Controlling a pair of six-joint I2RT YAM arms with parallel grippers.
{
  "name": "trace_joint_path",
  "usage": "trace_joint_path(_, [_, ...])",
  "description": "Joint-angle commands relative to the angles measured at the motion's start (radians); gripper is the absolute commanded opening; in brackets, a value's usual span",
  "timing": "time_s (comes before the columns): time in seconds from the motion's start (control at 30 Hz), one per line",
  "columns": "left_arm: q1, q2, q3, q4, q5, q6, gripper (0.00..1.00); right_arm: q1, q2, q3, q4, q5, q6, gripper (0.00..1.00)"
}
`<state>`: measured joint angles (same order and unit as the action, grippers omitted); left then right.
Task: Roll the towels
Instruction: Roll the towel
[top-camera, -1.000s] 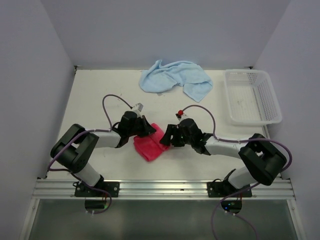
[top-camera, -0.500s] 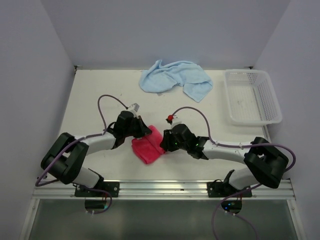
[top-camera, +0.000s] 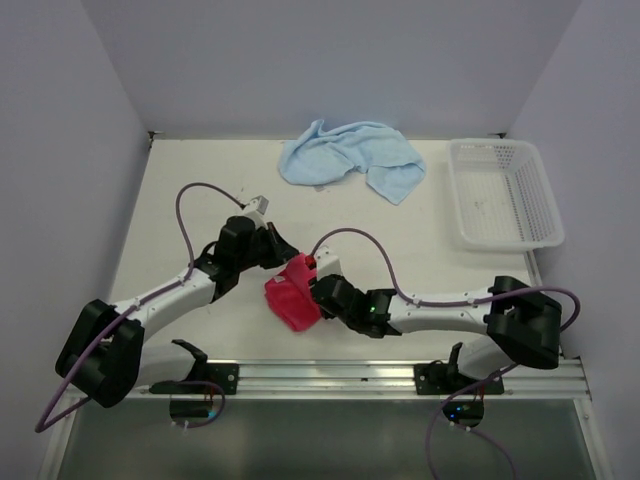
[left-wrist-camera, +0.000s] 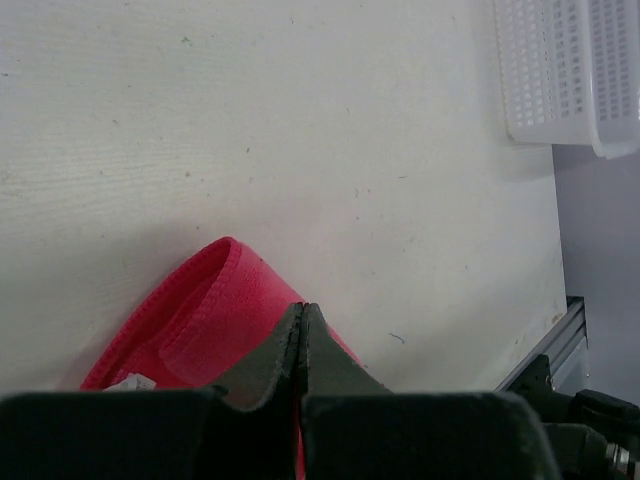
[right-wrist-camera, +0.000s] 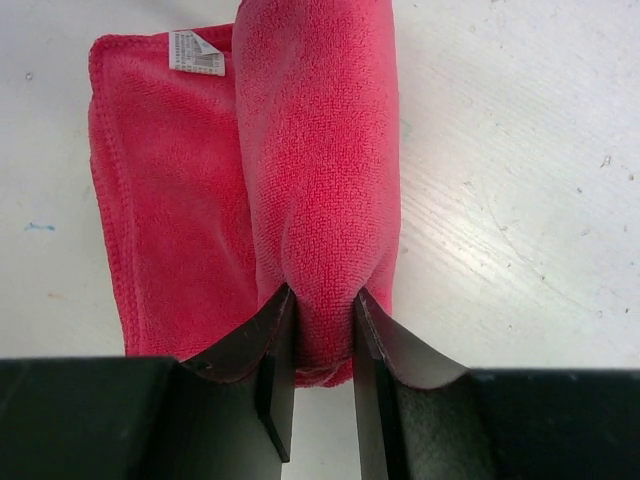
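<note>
The red-pink towel (top-camera: 289, 300) lies at the near middle of the table, partly rolled. In the right wrist view its thick roll (right-wrist-camera: 318, 160) lies beside a flat layer with a white label. My right gripper (right-wrist-camera: 322, 296) is slightly open around the near end of the roll; in the top view it (top-camera: 313, 289) sits at the towel's right side. My left gripper (left-wrist-camera: 301, 307) is shut, with red cloth (left-wrist-camera: 190, 310) showing between its jaws; in the top view it (top-camera: 283, 259) is at the towel's far edge. The light blue towel (top-camera: 350, 155) lies crumpled at the back.
A white mesh basket (top-camera: 505, 195) stands at the back right; its corner shows in the left wrist view (left-wrist-camera: 560, 70). The aluminium rail (top-camera: 330, 375) runs along the near table edge. Grey walls close in the left, right and back.
The left gripper has risen, while the red-pink towel has stayed in much the same place. The right arm has stretched out leftward. The towel has become narrower and more bunched into a roll.
</note>
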<state>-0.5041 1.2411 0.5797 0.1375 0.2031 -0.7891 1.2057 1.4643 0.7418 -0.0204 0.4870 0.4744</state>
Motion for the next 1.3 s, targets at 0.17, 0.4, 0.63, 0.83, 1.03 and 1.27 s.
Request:
trace_joint_path(0.17, [-0.002, -0.023, -0.017, 0.025, 0.039, 0.033, 0.00, 0.140, 0.137, 0.151, -0.088, 0.246, -0.074, 0.29])
trace_joint_path(0.4, [-0.014, -0.028, -0.080, 0.056, 0.047, 0.027, 0.00, 0.206, 0.244, 0.232, -0.125, 0.338, -0.109, 0.31])
trace_joint_path(0.63, [-0.019, -0.023, -0.168, 0.065, 0.041, 0.022, 0.00, 0.219, 0.265, 0.245, -0.133, 0.320, -0.094, 0.34])
trace_joint_path(0.83, [-0.019, -0.022, -0.242, 0.079, 0.022, -0.013, 0.00, 0.204, 0.225, 0.254, -0.144, 0.272, -0.066, 0.56])
trace_joint_path(1.03, [-0.019, -0.034, -0.284, 0.096, 0.016, -0.035, 0.00, 0.128, 0.096, 0.208, -0.106, 0.082, 0.010, 0.70])
trace_joint_path(1.27, [-0.019, -0.054, -0.310, 0.102, 0.012, -0.041, 0.00, -0.122, -0.030, 0.047, 0.083, -0.321, 0.156, 0.80])
